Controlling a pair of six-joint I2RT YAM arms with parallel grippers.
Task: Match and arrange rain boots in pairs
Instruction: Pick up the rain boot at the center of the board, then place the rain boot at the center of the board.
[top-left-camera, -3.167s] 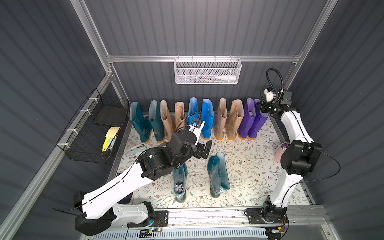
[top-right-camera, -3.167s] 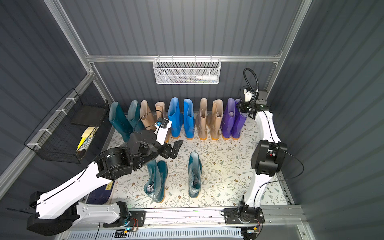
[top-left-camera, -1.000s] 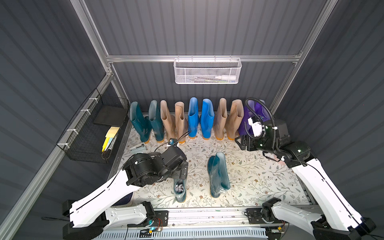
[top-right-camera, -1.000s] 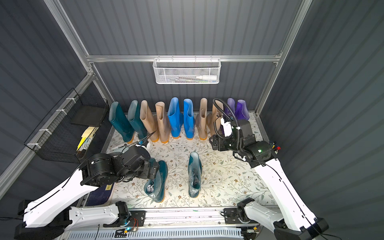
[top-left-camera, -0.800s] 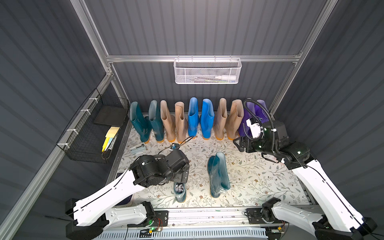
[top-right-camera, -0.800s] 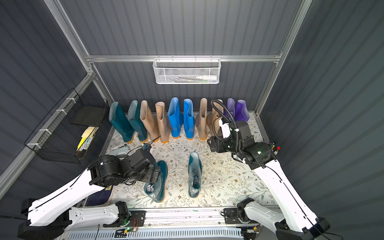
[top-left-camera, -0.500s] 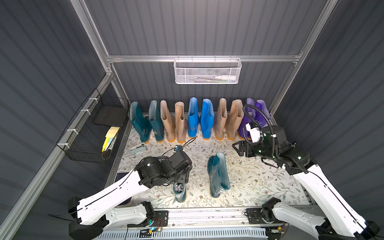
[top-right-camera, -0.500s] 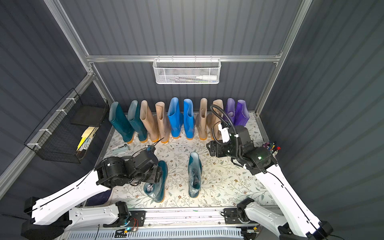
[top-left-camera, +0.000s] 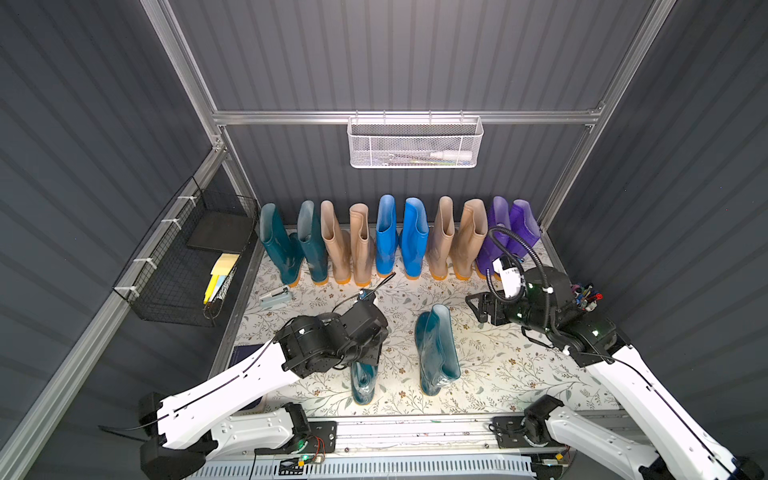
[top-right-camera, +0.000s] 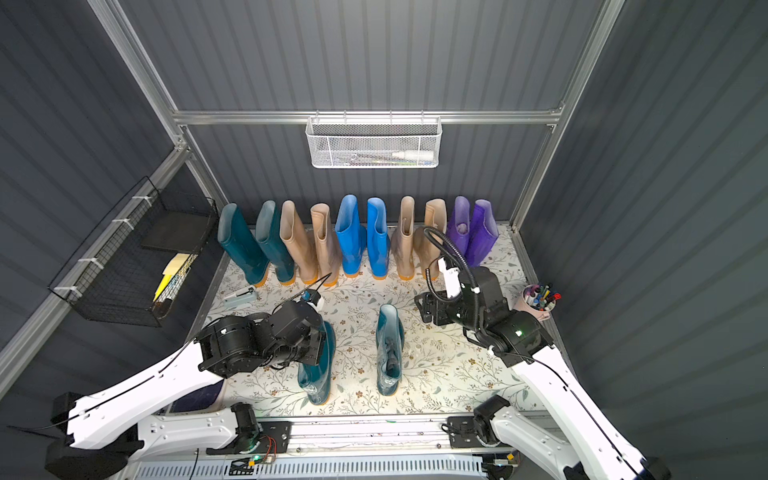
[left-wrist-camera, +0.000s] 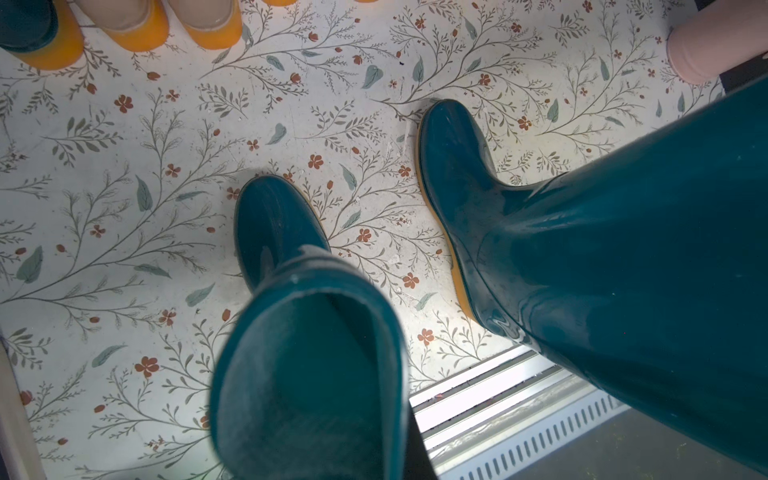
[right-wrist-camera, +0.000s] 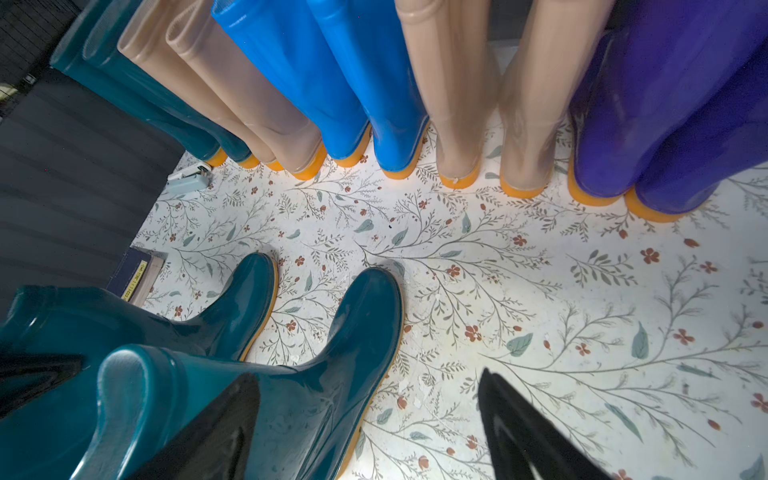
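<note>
Scene: two white-and-black robot arms reach from the near edge over a floral-patterned surface (top-left-camera: 498, 374) inside a dark grey booth.
Far row: ten rain boots stand upright, side by side along the far wall, orange soles on the surface. From left to right: a teal pair (top-left-camera: 282, 245), a beige pair (top-left-camera: 336, 245), a bright blue pair (top-left-camera: 413, 237), a second beige pair (top-left-camera: 467, 241), a purple pair (top-left-camera: 521, 228).
Near boots: two more teal boots stand apart from the row, near the middle of the surface, toes pointing at the far row, a gap between them.
Near-left teal boot (top-left-camera: 362, 382): upright, its top under the left arm's wrist.
Near-right teal boot (top-left-camera: 436, 353): upright, free of both arms.
Left gripper (top-left-camera: 369, 355): fingers closed tight on the top rim of the near-left teal boot; the pinch itself is hidden by the wrist.
Right gripper (right-wrist-camera: 368, 378): fingers (right-wrist-camera: 523, 428) spread wide, holding nothing, hovering just right of the near-right teal boot's shaft.
Right edge: a pink cup of pens (top-right-camera: 538, 305).
Far wall: a white mesh basket (top-left-camera: 415, 143) hangs above the row.
</note>
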